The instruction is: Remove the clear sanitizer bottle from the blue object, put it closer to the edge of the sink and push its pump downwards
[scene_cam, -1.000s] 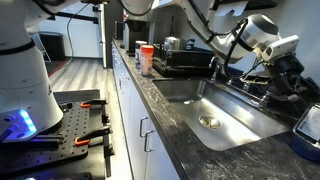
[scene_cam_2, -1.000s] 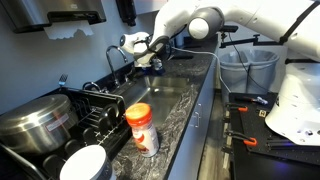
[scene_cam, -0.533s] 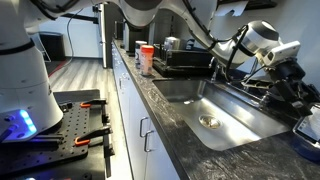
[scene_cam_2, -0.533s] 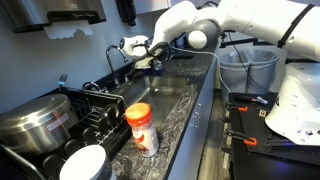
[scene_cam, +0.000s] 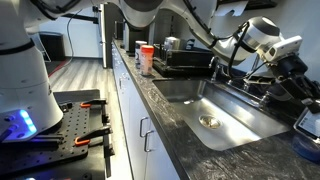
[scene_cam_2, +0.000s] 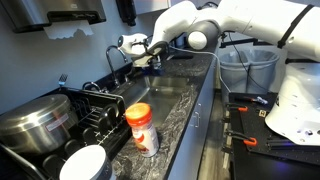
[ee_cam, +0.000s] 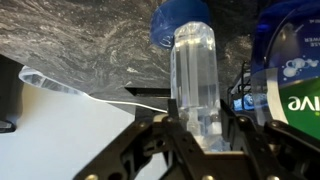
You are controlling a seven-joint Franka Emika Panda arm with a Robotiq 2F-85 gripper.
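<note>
Wrist view: the clear sanitizer bottle is smooth, glossy transparent plastic with flat sides. It stands between the fingers of the gripper, its far end meeting the blue object, which is rounded and shiny. Dark speckled stone countertop lies behind, and a blue labelled bottle sits just beside. The black fingers sit close on both flat sides; a firm clamp cannot be told. In an exterior view the stainless sink gleams. Since a second ago the arm has shifted slightly toward the chrome faucet.

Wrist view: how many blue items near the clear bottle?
3: a rounded blue object at the top, by the clear bottle's end, a blue container at the right edge, and a small light-blue item in the black wire rack between them. Others may sit out of frame.
</note>
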